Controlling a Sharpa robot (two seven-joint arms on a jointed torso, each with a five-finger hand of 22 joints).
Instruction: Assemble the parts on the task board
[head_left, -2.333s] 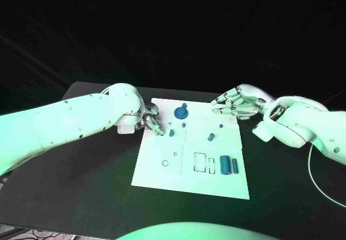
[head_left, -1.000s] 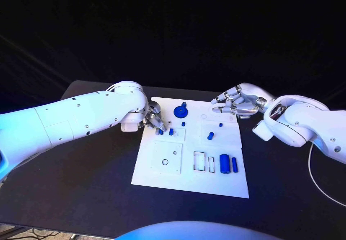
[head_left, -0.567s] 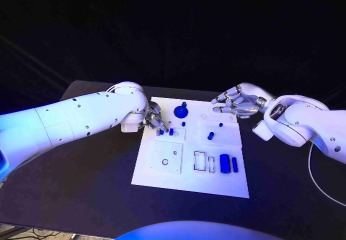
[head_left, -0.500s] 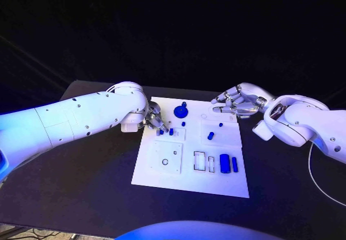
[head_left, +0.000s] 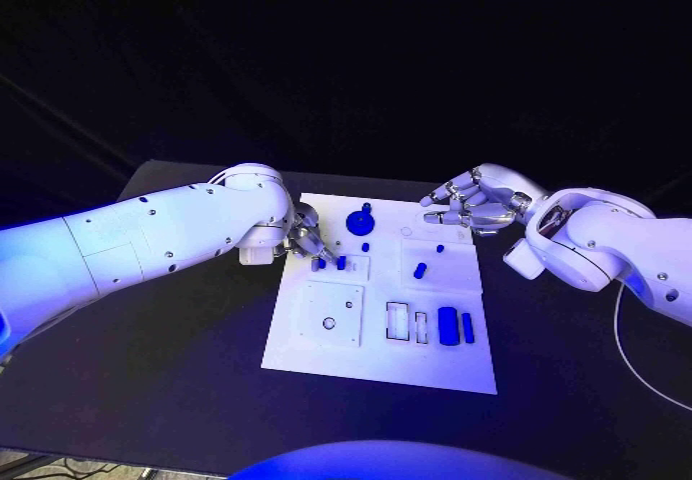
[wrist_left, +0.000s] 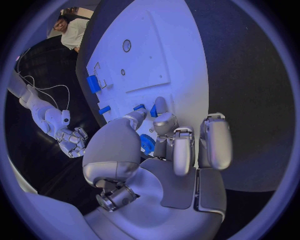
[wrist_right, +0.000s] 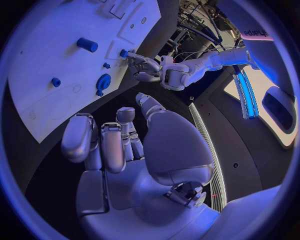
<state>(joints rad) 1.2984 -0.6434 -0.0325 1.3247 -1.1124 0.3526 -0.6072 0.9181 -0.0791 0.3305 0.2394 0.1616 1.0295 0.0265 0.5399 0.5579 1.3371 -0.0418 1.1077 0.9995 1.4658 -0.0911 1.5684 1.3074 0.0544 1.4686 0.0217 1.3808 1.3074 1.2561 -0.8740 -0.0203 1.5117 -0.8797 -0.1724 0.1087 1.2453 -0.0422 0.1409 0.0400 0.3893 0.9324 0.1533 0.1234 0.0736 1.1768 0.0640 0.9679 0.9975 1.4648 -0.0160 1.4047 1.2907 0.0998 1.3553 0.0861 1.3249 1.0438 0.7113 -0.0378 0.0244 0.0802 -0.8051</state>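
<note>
- Nearest on the task board (head_left: 378, 365), toward its right side, two blue parts lie side by side: a longer bar (head_left: 449, 323) and a slimmer one (head_left: 467, 327) just right of it. Just left of them are two outlined rectangular slots (head_left: 397, 319) that look unfilled, so this pair seems not yet placed.
- Left of the slots, a square plate area (head_left: 335, 312) carries a small ring hole (head_left: 329, 323), with nothing blue in it.
- Mid-board, a short blue peg (head_left: 420, 270) stands upright in the board.
- At the board's left edge, the left hand (head_left: 306, 243) has its fingertips down at a small blue part (head_left: 340, 262); a second small blue piece (head_left: 317, 265) sits just beside it. The left wrist view shows fingers (wrist_left: 161, 112) meeting that part, so I judge it is pinched and being seated.
- Farther back, a tiny blue stud (head_left: 365, 246) and a round blue knob (head_left: 359, 223) stand on the board, seemingly in place.
- At the far right corner, the right hand (head_left: 469, 205) hovers over the board, fingers loosely curled and holding nothing; another small stud (head_left: 440, 246) is nearby.
- Overall, roughly midway: several pieces are left.
</note>
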